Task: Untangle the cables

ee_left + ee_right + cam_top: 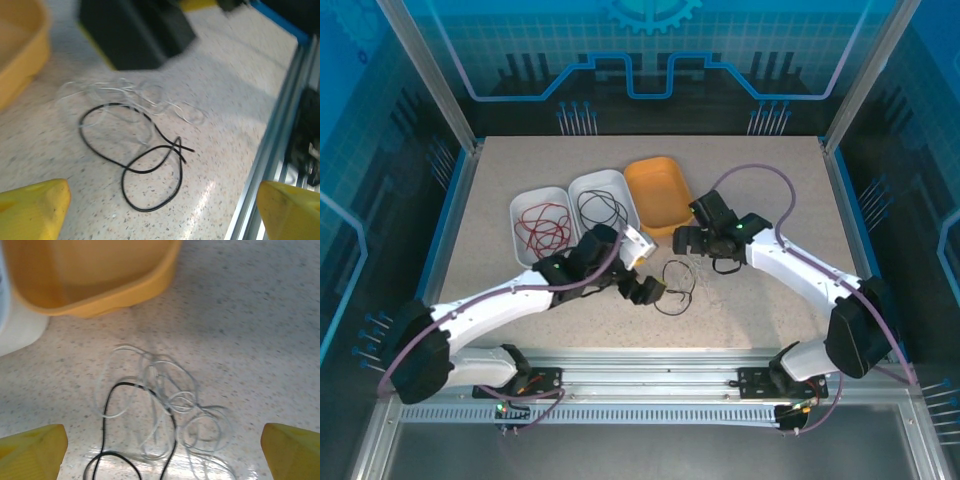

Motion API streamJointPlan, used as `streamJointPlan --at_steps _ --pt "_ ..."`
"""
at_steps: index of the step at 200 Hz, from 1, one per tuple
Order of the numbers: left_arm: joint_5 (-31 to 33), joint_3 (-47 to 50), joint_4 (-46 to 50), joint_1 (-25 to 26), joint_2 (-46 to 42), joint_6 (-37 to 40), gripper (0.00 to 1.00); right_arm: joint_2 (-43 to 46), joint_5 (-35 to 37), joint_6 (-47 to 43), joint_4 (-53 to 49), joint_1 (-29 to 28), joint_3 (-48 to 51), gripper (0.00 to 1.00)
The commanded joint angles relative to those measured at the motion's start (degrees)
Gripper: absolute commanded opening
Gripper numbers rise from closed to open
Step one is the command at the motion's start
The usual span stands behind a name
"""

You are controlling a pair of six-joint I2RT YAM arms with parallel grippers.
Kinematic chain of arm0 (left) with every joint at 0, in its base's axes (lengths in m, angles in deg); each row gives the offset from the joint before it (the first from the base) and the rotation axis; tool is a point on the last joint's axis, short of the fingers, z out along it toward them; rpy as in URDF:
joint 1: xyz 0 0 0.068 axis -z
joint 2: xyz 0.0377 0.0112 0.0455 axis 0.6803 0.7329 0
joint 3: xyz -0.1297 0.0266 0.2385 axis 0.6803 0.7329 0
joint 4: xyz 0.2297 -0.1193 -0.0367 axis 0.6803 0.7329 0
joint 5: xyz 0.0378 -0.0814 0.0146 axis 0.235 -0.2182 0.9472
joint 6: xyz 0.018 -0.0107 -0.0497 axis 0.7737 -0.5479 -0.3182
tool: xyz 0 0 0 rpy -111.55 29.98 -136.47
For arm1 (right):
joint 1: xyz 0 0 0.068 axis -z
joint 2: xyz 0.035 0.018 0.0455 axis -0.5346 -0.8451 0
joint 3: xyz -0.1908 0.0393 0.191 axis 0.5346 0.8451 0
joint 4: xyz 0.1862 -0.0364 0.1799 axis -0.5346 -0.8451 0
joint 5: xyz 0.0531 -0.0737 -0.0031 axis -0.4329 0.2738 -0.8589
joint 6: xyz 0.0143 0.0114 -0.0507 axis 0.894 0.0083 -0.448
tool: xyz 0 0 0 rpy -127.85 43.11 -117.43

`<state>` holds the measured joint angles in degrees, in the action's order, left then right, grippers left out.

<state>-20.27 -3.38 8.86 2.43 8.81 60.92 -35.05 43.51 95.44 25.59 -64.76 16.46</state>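
- On the speckled beige tabletop [760, 200], between the two arms, we see a loose thin black cable [132, 157] lying in two overlapping loops, its two ends crossing near the middle.
- A tangle of hair-thin whitish cables [170, 400] lies touching it. Some strands cross over the black cable's upper loop, and the rest spread towards the orange plastic tray [660, 190].
- At the far side of the table we count three oval trays in a row, touching or nearly so. The left white tray [538, 192] holds coiled red cables [542, 228], the middle white tray [605, 175] holds coiled black cables [602, 208], and the orange one is on the right.
- The left gripper [160, 212] hovers above the loose black cable. Its yellow fingertips [35, 207] are spread to the two lower corners of its wrist view, with nothing between them.
- The right gripper [160, 452] hangs over the whitish tangle, just in front of the orange tray. Its jaws are spread equally wide, and it has hold of nothing.
- From above, the two grippers face each other across the loose cables, close together but apart.
- A ribbed aluminium rail [270, 150] runs along the table's near edge.
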Motion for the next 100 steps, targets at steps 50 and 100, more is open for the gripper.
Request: streamJointPlan --at_steps 50,100 --pt "-2.3 1.8 -10.6 2.5 8.2 20.0 0.91 9.0 0.5 5.8 -3.8 6.6 7.0 1.00" --pt "0.5 -2.8 -7.5 2.6 18.6 27.0 0.74 16.6 -2.4 6.3 -2.6 11.5 13.1 1.00"
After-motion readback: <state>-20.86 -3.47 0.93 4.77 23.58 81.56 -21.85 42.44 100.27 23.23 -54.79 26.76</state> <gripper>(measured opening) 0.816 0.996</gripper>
